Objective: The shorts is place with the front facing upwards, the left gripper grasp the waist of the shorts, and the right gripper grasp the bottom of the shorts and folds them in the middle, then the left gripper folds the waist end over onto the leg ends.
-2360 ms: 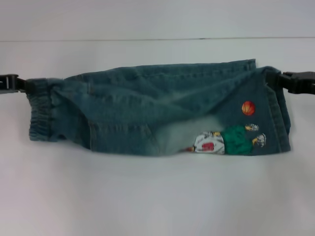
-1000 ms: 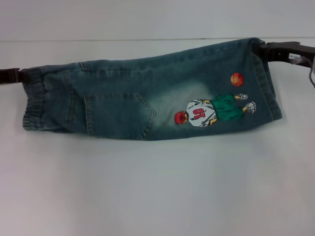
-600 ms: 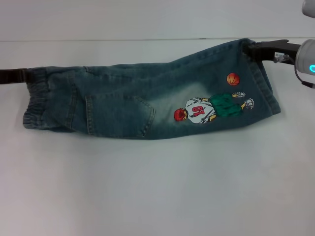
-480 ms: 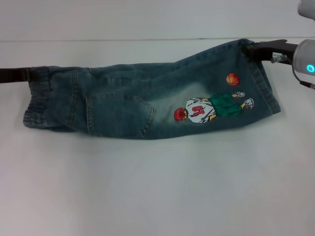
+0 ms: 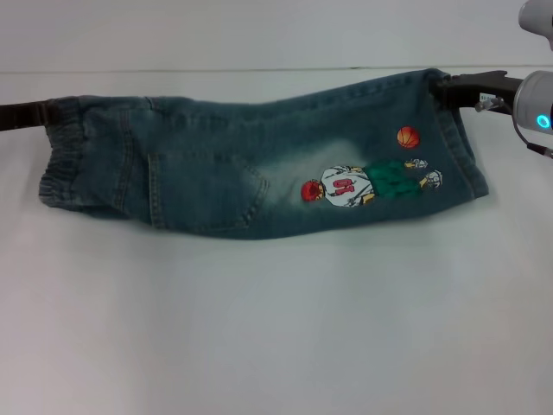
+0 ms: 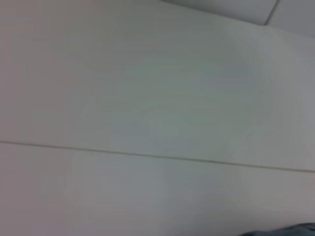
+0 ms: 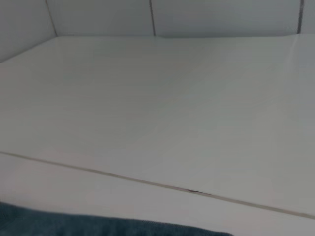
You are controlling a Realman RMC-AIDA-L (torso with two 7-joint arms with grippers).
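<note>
My left gripper [image 5: 45, 112] is clamped on the elastic waist of the shorts [image 5: 216, 164], out at 9 o'clock on the white table [image 5: 276, 328]; only the dark tips show, pinching the far corner of the waistband. My right gripper [image 5: 441, 86] is closed on the far corner of the leg hem at about 2 o'clock, its black fingers [image 5: 471, 85] running back to my grey wrist with a lit blue ring.

Between my two grips the denim shorts stretch across the table, folded lengthwise into a long band, waist toward 9 o'clock and leg ends toward 3 o'clock. The far edge is held up taut between my fingers and the near edge sags toward 6 o'clock.

On the leg end there is an embroidered basketball player [image 5: 363, 183] in a white jersey and green shorts, lying sideways; the red number on the jersey is too small for me to read for certain. An orange basketball patch [image 5: 408, 137] sits just beside it, toward 12 o'clock. A back pocket [image 5: 207, 190] shows near the middle of the band.

My wrist cameras show the table and only a sliver of blue denim at the edge.
</note>
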